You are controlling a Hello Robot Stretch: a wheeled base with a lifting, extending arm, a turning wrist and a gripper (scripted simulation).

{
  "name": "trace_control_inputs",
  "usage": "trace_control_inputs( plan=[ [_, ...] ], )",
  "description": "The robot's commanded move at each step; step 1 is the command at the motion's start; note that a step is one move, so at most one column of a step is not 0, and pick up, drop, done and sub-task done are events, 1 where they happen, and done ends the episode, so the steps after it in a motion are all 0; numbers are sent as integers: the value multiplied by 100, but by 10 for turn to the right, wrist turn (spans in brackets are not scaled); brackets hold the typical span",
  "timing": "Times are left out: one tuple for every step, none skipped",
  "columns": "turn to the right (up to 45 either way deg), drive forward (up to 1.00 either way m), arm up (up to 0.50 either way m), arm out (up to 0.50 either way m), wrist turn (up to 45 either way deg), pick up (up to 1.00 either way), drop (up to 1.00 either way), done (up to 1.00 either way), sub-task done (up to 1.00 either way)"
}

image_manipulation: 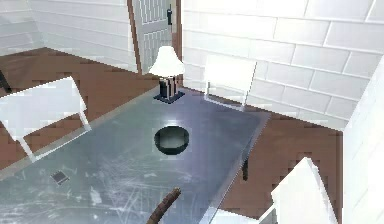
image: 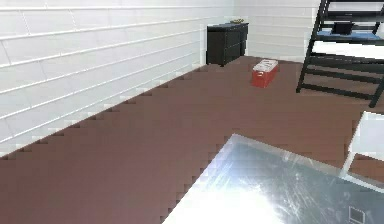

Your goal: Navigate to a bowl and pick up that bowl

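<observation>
Arm side view is showing thin dark fingers, likely the gripper [image_manipulation: 165, 207], poking up at six o'clock over the grey table [image_manipulation: 100, 160]. I cannot tell their state, or whether anything is being held. Farther out, toward twelve o'clock from them, the dark bowl [image_manipulation: 172, 139] is sitting on the tabletop. A lamp [image_manipulation: 166, 72] is standing beyond it, and a white chair [image_manipulation: 230, 78] is waiting at one o'clock. Navigation is looking essentially done, but reaching out, grasping and lifting the bowl are all remaining.
</observation>
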Motion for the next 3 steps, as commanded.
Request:
trace_control_inputs(
  plan=[
    [0,0,50,0,0,0,0,0,0],
    [0,0,30,0,0,0,0,0,0],
    [0,0,0,46,0,0,0,0,0]
  ],
)
